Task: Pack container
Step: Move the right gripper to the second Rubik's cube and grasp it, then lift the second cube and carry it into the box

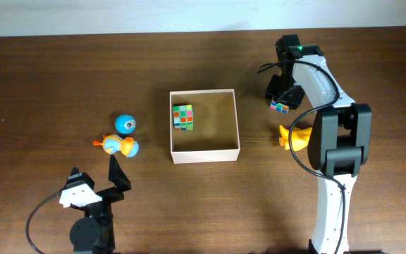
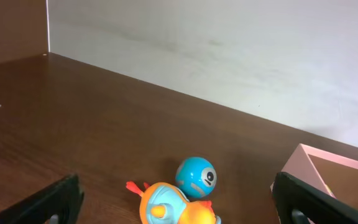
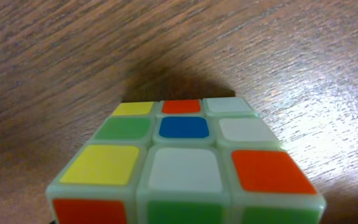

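Observation:
The container point(image 1: 205, 154), a square white-walled box with a tan floor, sits mid-table with one colour cube point(image 1: 182, 117) in its left part. My right gripper point(image 1: 281, 99) is to the container's right, shut on a second colour cube point(image 1: 280, 106). That cube fills the lower middle of the right wrist view point(image 3: 182, 162) and hides the fingers. A yellow duck point(image 1: 293, 137) lies just in front of this gripper. My left gripper point(image 1: 118, 173) is open and empty, near an orange-and-blue duck point(image 1: 120, 145) and a blue ball point(image 1: 125, 124). Both show between its fingers point(image 2: 179, 214) in the left wrist view: the duck point(image 2: 176, 205) and the ball point(image 2: 196, 177).
The container's far left corner point(image 2: 331, 158) shows at the right of the left wrist view. A pale wall runs behind the table's far edge. The right arm's black cable hangs over the yellow duck's area.

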`<state>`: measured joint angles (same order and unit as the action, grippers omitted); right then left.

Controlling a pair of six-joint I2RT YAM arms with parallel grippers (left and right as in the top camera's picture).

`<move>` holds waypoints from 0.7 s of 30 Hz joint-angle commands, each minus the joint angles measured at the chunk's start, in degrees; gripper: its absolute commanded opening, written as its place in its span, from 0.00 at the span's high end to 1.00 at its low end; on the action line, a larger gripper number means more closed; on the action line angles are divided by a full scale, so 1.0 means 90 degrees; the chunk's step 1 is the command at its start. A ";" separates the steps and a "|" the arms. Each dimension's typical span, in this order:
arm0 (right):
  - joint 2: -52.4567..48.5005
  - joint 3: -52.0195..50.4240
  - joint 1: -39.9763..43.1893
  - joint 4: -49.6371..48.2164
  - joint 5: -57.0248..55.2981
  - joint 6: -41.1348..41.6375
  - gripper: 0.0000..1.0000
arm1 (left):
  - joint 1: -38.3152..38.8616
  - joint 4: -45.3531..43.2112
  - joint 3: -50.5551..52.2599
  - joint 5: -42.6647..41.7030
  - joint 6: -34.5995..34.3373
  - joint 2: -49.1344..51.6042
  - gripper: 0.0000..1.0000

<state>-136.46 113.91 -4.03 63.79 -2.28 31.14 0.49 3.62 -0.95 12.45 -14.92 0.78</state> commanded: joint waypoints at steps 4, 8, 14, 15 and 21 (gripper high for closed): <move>0.0051 0.0678 0.0046 0.0274 -0.0102 -0.0821 0.50 | -0.0032 -0.0015 0.0044 0.0044 0.0100 -0.0049 0.01; 0.0051 0.1409 0.0046 0.0746 -0.0097 -0.1362 0.50 | -0.0032 -0.0015 0.0044 0.0044 0.0102 -0.0049 0.01; 0.0051 0.2521 0.0034 0.1447 0.0665 -0.1936 0.50 | -0.0032 -0.0015 0.0044 0.0044 0.0100 -0.0049 0.01; 0.0051 0.2710 0.0027 0.1569 0.0814 -0.1938 0.50 | -0.0032 -0.0015 0.0044 0.0044 0.0102 -0.0049 0.01; 0.0053 0.3560 -0.0029 0.2183 0.2205 -0.2446 0.50 | -0.0032 -0.0015 0.0044 0.0044 0.0100 -0.0049 0.01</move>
<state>-136.53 142.17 -4.05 81.80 8.32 13.23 0.49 3.62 -0.95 12.43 -14.90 0.80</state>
